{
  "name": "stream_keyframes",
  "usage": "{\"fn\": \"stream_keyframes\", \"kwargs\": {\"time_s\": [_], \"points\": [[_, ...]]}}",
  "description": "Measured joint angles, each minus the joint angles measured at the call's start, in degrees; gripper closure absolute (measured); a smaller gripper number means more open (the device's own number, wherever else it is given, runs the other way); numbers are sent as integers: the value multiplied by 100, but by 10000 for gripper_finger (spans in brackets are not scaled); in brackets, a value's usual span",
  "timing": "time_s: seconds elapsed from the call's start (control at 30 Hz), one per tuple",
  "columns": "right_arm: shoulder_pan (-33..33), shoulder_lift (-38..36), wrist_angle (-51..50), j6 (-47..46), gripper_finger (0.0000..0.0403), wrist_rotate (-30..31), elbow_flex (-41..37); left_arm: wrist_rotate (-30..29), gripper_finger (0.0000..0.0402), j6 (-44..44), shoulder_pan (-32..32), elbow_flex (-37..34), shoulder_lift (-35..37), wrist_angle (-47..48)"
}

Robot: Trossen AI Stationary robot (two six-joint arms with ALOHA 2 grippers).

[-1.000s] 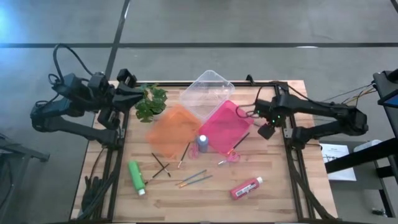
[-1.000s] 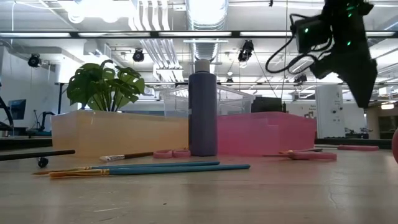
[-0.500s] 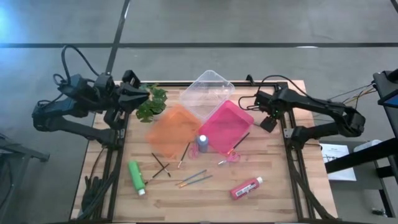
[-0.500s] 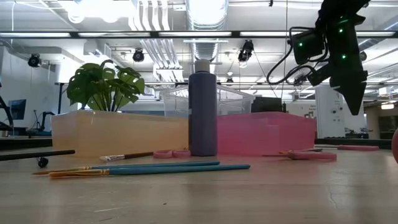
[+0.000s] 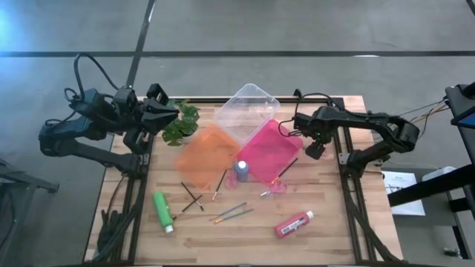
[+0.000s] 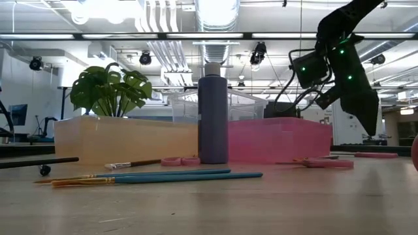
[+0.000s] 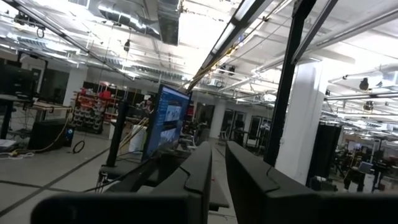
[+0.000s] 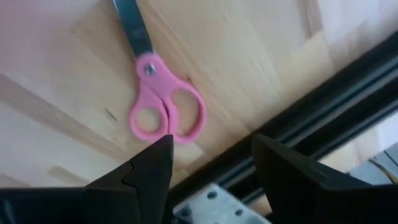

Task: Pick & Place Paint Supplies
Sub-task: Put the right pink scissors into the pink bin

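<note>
My right gripper [image 5: 313,148] [image 6: 367,121] hangs open over the table's right edge, beside the pink tray. Straight below it lie pink-handled scissors [image 8: 166,115], flat on the wood next to the black rail; its fingers are above them and apart from them. A second pink pair [image 5: 278,185] lies near the middle. The blue-purple bottle [image 5: 242,169] stands upright by the trays. The green bottle [image 5: 163,211] and red bottle [image 5: 295,224] lie on their sides. Thin brushes [image 5: 231,213] lie scattered between them. My left gripper [image 5: 162,111] waits slightly open at the far left, by the plant.
Orange tray [image 5: 209,154], pink tray [image 5: 269,148] and clear tray [image 5: 246,110] sit side by side at the table's far middle. A leafy plant [image 5: 179,122] stands at the far left. Black frame rails run along the left and right table edges. Bare wood shows along the near edge.
My right gripper has come down toward the table and shifted slightly left, toward the pink tray, tipping its fingers more downward. My left arm moved a little toward the plant early on, then kept still. Nothing on the table has moved.
</note>
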State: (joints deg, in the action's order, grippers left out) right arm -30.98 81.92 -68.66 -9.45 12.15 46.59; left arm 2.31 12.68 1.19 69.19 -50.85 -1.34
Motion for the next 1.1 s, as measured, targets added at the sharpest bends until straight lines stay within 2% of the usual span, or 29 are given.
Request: {"fn": "stream_keyframes", "kwargs": {"time_s": [0.37,1.1], "points": [[11,109,369,-94,188,272,-203,0,344,127,-2,-4,0,-14],[9,102,424,-88,188,240,-247,-27,344,134,-4,-9,-4,-11]]}}
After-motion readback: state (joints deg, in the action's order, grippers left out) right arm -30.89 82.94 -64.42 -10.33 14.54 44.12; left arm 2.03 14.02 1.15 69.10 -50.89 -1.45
